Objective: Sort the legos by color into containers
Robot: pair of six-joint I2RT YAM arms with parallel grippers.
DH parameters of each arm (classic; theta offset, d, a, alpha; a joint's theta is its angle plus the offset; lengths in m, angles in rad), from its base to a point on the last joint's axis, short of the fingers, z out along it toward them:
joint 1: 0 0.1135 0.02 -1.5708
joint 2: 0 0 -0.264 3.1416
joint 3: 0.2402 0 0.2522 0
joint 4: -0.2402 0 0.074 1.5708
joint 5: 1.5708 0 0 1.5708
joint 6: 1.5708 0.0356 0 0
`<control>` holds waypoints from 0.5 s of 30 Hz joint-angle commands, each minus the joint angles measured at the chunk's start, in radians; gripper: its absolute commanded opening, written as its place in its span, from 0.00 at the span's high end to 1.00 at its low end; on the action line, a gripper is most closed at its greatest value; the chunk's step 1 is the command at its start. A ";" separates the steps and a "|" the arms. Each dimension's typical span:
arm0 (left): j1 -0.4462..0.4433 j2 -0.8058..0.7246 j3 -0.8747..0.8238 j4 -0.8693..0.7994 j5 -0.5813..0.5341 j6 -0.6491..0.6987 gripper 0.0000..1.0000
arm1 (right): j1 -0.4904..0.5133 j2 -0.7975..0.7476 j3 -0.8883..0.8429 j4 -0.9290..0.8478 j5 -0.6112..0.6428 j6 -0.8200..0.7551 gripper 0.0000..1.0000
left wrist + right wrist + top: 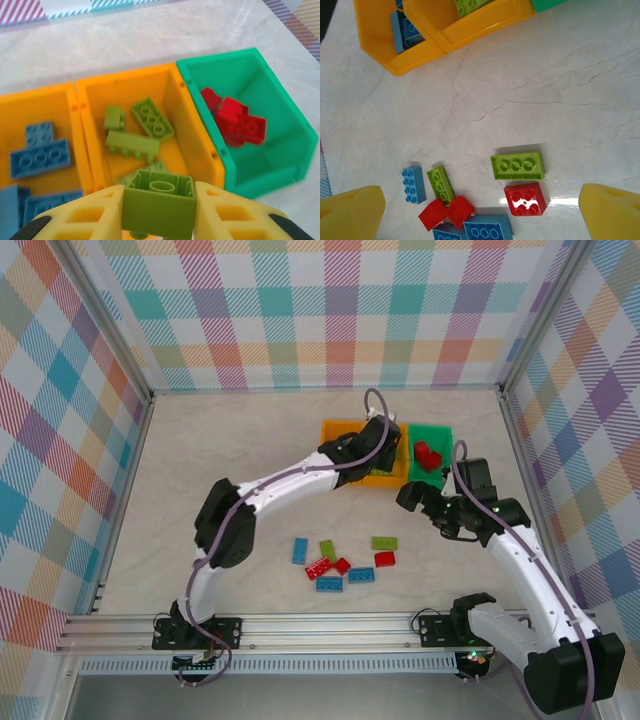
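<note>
From above, the left gripper (383, 445) hangs over the middle orange bin (385, 478); loose legos (340, 565) lie on the tabletop (230, 440). Left wrist: it clenches a lime brick (159, 202) above that bin's green bricks (150, 117). Right wrist: the right gripper (482, 207) gapes over the loose legos

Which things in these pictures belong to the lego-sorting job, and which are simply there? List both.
Job: loose legos, orange bin holding blue, orange bin holding lime, green bin holding red, lime brick in the left gripper, open right gripper.

Simply there: checked walls, metal rail, arm cable.
</note>
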 commanded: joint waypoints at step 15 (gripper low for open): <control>0.000 -0.226 -0.109 0.134 0.107 0.082 0.44 | -0.004 -0.003 -0.017 0.053 -0.023 -0.032 0.00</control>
